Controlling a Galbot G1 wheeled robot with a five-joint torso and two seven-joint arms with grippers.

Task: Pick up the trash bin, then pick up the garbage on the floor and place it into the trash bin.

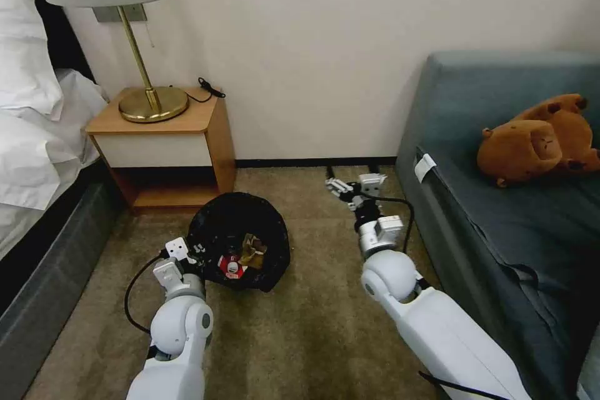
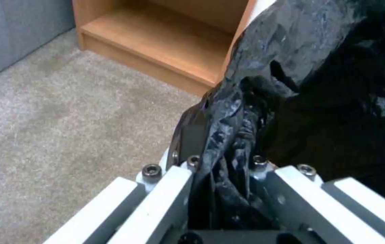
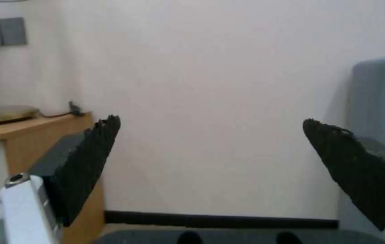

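The left pincer is pinched onto the near rim of the trash bin, at the bin's left edge. In the left wrist view its two white fingers press together on a fold of the bin's crinkled, glossy black plastic liner, which bunches between them. The bin is one round container, fully draped in that black bag, in front of the left arm over the brownish carpet.

Inside the bin lies the garbage: a crumpled red-and-white packet and beside it a yellow-brown wrapper. Whether other pieces lie under them cannot be told.

The right pincer is held out well to the right of the bin, near the wall. It is spread wide and holds nothing; the right wrist view shows its two dark, ridged pads far apart against the plain white wall.

Behind the bin stands one wooden bedside surface with an open shelf, carrying one lamp with a round brass base and a pale shade. A bed with white linen is on the left. On the right, a grey-blue sofa holds one brown plush toy.
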